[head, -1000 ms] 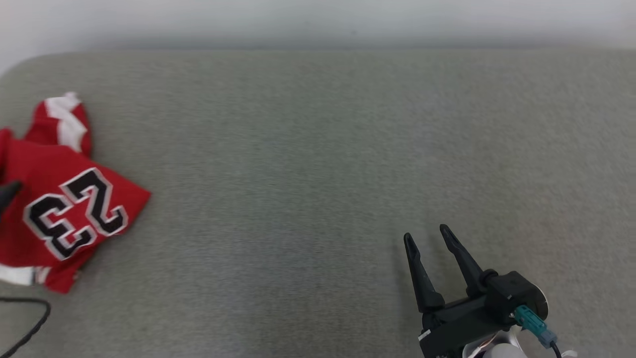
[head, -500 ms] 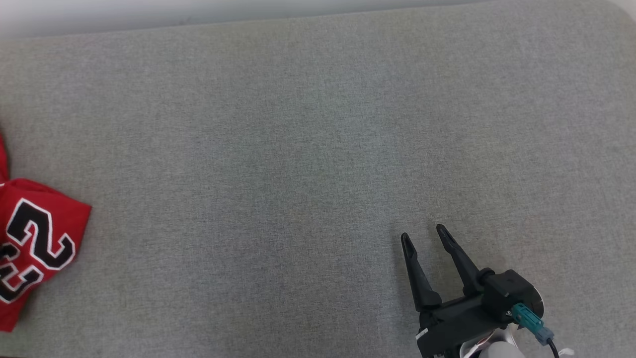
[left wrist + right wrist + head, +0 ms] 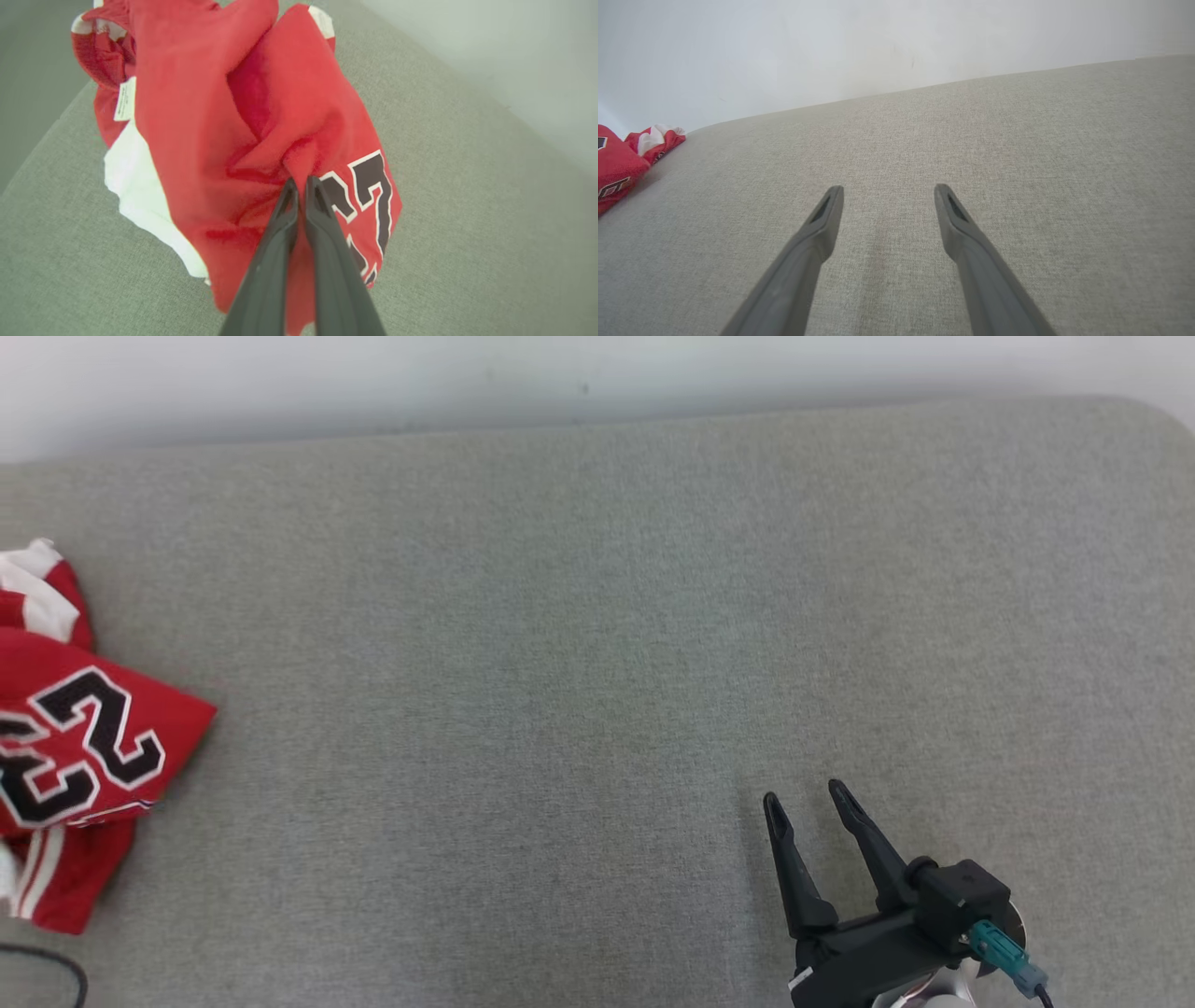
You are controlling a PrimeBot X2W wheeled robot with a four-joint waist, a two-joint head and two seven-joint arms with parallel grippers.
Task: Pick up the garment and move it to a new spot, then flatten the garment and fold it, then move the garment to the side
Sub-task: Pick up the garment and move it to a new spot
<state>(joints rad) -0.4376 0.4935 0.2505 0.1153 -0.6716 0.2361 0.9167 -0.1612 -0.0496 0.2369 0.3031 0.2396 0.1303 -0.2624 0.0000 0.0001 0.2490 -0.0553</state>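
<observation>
Nearest the robot in the head view, the right gripper sits at the lower right. Its two dark fingers are spread apart with nothing between them, and their tips point up over bare fabric. A teal connector plugs into the wrist behind it. At the lower left corner a black cable curves across the near edge.

The red jersey lies crumpled at the far left of the surface, partly cut off by the picture's edge and well apart from the right gripper. Black numerals outlined in white show on its top face, and red-and-white striped trim shows at its near and far ends. In the left wrist view the left gripper has its fingers pressed together on a pinched ridge of the red cloth, just beside the numerals. The cloth bunches into folds around the grip. A white care label and a patch of white fabric show on the side away from the numerals.

The surface is a wide, flat pad covered in grey-green woven cloth, smooth and unwrinkled. Its far right corner is rounded.

Behind the far edge rises a plain pale wall with a few faint dark specks.
</observation>
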